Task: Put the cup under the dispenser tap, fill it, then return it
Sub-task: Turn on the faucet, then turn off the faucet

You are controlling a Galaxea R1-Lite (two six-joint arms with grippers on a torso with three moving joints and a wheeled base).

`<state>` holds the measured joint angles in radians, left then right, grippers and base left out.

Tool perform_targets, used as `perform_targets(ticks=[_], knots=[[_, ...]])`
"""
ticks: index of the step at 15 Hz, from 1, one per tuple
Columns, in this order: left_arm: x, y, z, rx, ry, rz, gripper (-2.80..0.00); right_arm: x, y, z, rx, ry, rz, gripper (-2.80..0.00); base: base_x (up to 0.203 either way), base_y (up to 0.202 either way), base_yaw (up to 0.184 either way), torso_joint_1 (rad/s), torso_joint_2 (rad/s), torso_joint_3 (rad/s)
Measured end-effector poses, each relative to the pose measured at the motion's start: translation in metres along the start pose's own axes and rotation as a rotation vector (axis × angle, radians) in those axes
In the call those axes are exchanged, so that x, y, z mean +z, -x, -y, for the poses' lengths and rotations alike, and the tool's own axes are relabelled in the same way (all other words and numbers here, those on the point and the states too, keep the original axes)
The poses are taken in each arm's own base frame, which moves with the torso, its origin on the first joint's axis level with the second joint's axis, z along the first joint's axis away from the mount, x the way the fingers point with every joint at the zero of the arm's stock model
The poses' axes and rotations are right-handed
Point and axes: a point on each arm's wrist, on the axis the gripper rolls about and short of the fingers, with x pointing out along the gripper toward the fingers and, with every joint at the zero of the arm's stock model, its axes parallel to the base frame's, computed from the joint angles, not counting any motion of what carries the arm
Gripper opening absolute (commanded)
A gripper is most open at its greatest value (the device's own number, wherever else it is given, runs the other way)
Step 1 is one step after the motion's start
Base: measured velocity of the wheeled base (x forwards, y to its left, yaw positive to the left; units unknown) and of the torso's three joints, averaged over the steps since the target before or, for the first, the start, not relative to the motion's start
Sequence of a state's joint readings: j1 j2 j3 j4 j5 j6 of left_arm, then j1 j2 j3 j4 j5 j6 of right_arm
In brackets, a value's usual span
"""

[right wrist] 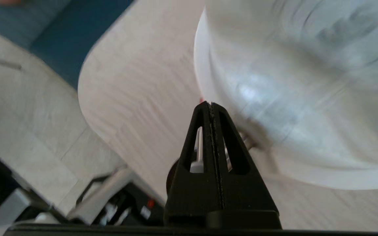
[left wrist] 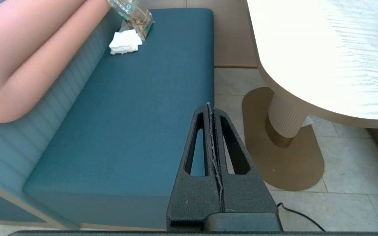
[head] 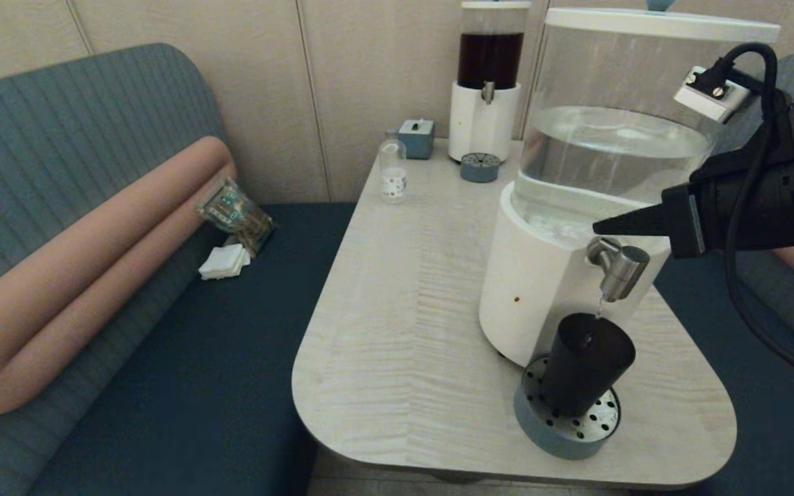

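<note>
Matte black, the tapered cup (head: 586, 365) stands on a round perforated drip tray (head: 562, 424) under the brushed-steel dispenser tap (head: 619, 269), a thin stream falling in; clear tank (head: 611, 138) half full; right claw (head: 600, 226), pressed together, just above the tap; left claw (left wrist: 212, 108) pressed together over the sofa (left wrist: 136, 114), off the pale grained tabletop (head: 404, 310).

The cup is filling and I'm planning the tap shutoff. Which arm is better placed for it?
Right. The right gripper, shut, is just above the tap over the cup. The left gripper is beside the table over the bench.
</note>
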<state>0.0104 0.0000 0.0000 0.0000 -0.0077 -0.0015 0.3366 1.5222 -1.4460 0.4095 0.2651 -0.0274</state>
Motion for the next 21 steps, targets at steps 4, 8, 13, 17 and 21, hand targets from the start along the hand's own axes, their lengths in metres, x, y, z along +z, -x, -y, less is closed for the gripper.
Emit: perform_targets(ticks=[4, 8, 13, 17, 21], knots=[[0.000, 0.000, 0.000, 0.000, 0.000, 0.000, -2.80, 0.007, 0.020, 0.001, -0.027, 0.022, 0.107, -2.80, 0.000, 0.000, 0.000, 0.000, 0.00, 0.000], [0.000, 0.000, 0.000, 0.000, 0.000, 0.000, -2.80, -0.001, 0.048, -0.002, -0.054, 0.027, 0.153, -2.80, 0.000, 0.000, 0.000, 0.000, 0.00, 0.000], [0.000, 0.000, 0.000, 0.000, 0.000, 0.000, -2.80, -0.033, 0.093, -0.016, -0.070, 0.018, 0.166, -2.80, 0.000, 0.000, 0.000, 0.000, 0.00, 0.000], [0.000, 0.000, 0.000, 0.000, 0.000, 0.000, -2.80, -0.068, 0.130, -0.019, -0.165, -0.006, 0.201, -2.80, 0.000, 0.000, 0.000, 0.000, 0.00, 0.000], [0.000, 0.000, 0.000, 0.000, 0.000, 0.000, -2.80, -0.105, 0.157, -0.024, -0.277, -0.044, 0.241, -2.80, 0.000, 0.000, 0.000, 0.000, 0.00, 0.000]])
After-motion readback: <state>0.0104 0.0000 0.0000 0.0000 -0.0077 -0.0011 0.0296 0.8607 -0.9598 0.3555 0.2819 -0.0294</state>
